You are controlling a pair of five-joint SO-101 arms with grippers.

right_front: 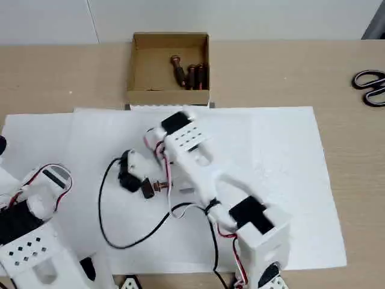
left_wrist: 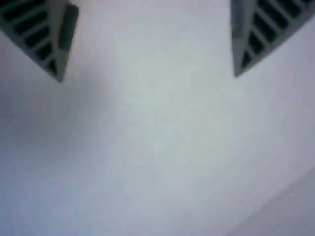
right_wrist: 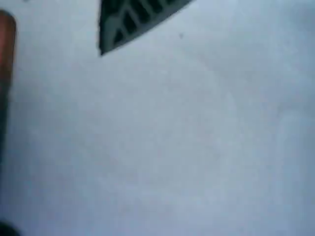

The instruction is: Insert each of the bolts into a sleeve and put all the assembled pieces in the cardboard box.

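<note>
Spanning the table (right_front: 60, 72), a white sheet (right_front: 283, 156) lies under both arms. Right arm (right_front: 198, 162) extends from near right and is bent at the elbow, with its wrist turned down toward mid-sheet. Left arm (right_front: 30, 241) sits folded at near left, left gripper (left_wrist: 147, 76) spread wide, holding nothing. Cardboard box (right_front: 144, 66) at far centre holds assembled pieces (right_front: 191, 73) on its right side. Scissors (right_front: 370, 87) lie far right. Bolt (right_front: 157, 186) sits mid-sheet, just beside the right gripper (right_front: 137, 180); cannot tell whether it is gripped.

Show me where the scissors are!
In the high view, the scissors lie on the bare wooden table at the picture's right edge, beyond the white sheet and well right of the cardboard box.
</note>
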